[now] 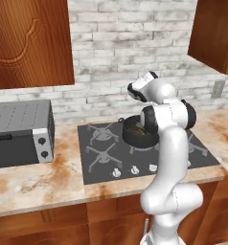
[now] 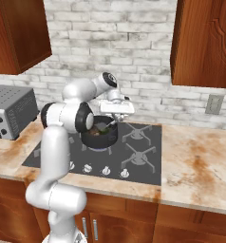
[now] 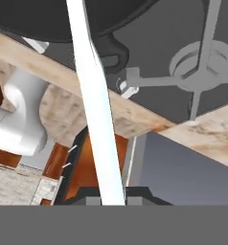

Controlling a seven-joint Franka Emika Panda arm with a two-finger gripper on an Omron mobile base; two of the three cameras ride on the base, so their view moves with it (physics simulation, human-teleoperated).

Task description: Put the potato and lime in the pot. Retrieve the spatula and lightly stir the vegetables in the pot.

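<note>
We see our arm rise from the base in front of the cooktop (image 2: pixel 134 156), bend at the elbow and reach forward so the hand hangs over the pot (image 2: pixel 99 135). In the right base view the wrist is turned so the flat white hand sits roughly level, just above and to the right of the pot's rim, and the gripper (image 2: pixel 116 118) points down and leftward into the pot's mouth. In the left base view our own forearm covers part of the pot, and the rest (image 1: pixel 137 133) shows just left of it on a front burner.

Our claw is narrow, pinched on the spatula (image 3: pixel 94 105): in the hand view its long pale handle runs straight up from between the finger tips, across the counter edge and over the dark rim of the pot (image 3: pixel 63 19). In the right base view a thin pale line slants from the gripper down into the pot; the spatula's head we cannot make out.

Inside the pot in the right base view we see a speck of green, the lime (image 2: pixel 102 128), with a brownish patch beside it that may be the potato (image 2: pixel 95 129); both are too small for us to tell apart cleanly.

A toaster oven (image 1: pixel 20 131) sits on the counter (image 1: pixel 34 182) well to the left.
</note>
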